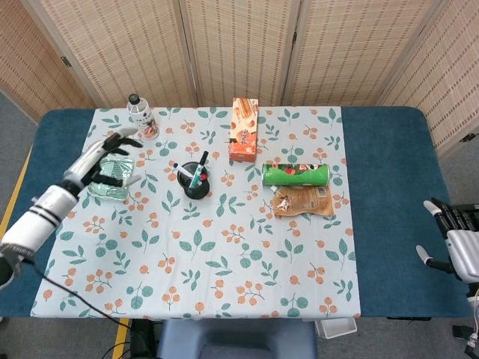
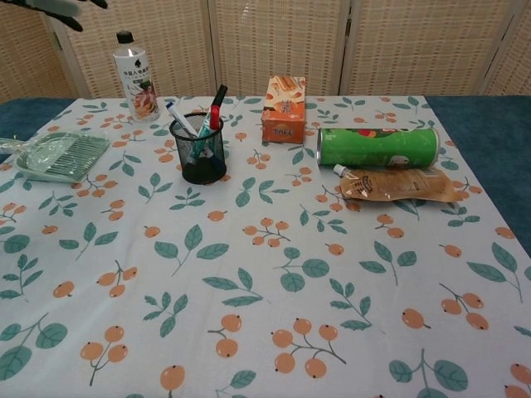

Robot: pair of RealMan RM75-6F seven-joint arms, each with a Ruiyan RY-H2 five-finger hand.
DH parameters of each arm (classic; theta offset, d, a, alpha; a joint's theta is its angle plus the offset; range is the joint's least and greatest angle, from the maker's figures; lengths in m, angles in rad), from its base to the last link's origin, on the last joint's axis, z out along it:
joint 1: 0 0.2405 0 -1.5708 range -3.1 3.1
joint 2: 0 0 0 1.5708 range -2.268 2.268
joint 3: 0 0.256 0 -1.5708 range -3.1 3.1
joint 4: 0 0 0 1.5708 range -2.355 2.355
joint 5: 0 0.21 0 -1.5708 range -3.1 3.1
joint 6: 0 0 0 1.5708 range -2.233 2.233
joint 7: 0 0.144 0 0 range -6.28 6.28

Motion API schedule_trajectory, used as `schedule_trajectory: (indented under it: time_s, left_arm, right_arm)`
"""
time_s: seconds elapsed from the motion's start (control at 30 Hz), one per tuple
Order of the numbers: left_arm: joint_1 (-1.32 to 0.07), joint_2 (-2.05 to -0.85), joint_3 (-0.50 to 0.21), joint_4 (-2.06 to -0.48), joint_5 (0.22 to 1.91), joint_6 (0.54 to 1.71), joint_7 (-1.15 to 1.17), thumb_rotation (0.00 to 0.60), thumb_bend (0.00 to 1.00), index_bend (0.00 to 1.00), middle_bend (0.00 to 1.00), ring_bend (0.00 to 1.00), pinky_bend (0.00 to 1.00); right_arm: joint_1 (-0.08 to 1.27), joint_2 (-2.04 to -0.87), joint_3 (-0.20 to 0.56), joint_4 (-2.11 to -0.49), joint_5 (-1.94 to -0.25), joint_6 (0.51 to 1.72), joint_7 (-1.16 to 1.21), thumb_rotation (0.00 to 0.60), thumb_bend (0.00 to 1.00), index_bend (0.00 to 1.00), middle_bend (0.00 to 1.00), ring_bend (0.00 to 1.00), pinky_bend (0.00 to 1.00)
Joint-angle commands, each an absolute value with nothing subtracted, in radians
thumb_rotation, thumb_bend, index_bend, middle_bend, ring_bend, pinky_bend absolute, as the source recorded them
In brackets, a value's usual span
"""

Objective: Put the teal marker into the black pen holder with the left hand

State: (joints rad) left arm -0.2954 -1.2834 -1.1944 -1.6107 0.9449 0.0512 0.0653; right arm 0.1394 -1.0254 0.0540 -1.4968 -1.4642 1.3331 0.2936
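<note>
The teal marker (image 2: 202, 143) stands slanted inside the black mesh pen holder (image 2: 198, 157), its black cap poking out at the top beside other pens. From the head view the holder (image 1: 197, 183) sits left of centre on the leaf-print cloth. My left hand (image 1: 106, 155) hovers well to the left of it, over the green tray, fingers spread and empty. Only its fingertips (image 2: 65, 7) show at the top left of the chest view. My right hand (image 1: 459, 241) rests open past the table's right edge.
A clear bottle (image 2: 134, 74) stands behind the holder and a green tray (image 2: 58, 154) lies to its left. An orange box (image 2: 283, 109), a green can (image 2: 377, 146) on its side and a brown pouch (image 2: 394, 184) lie to the right.
</note>
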Motion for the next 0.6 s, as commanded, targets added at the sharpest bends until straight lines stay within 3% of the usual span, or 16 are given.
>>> schedule_trajectory:
  time_s: [0.03,0.13,0.23,0.33,0.6]
  left_arm:
    - [0.120,-1.247,-1.173,-1.847,1.440,0.515,0.179,0.600,0.28,0.11,0.23,0.00,0.26]
    - [0.204,-1.256,-0.990,-1.743,1.754,0.812,0.132,0.600,0.28,0.11,0.17,0.00,0.26]
    - [0.217,-1.269,-0.840,-1.610,1.877,0.984,0.121,0.600,0.28,0.08,0.08,0.00,0.25]
    - [0.221,-1.281,-0.732,-1.538,1.880,1.025,0.176,0.600,0.28,0.01,0.00,0.00,0.24]
    - [0.177,-1.376,-0.557,-1.335,1.839,1.235,0.197,0.600,0.28,0.00,0.00,0.00,0.23]
  right_arm:
    - [0.147,-1.043,0.056,-1.512,-1.458,1.325,0.237,0.600,0.33,0.03,0.00,0.00,0.00]
    - [0.160,-1.054,0.053,-1.528,-1.462,1.305,0.203,0.600,0.33,0.03,0.00,0.00,0.00]
    - [0.172,-1.063,0.049,-1.535,-1.462,1.283,0.180,0.600,0.33,0.03,0.00,0.00,0.00]
    - [0.180,-1.069,0.045,-1.540,-1.462,1.268,0.160,0.600,0.33,0.03,0.00,0.00,0.00]
    - [0.172,-1.072,0.044,-1.547,-1.457,1.287,0.117,0.600,0.33,0.03,0.00,0.00,0.00]
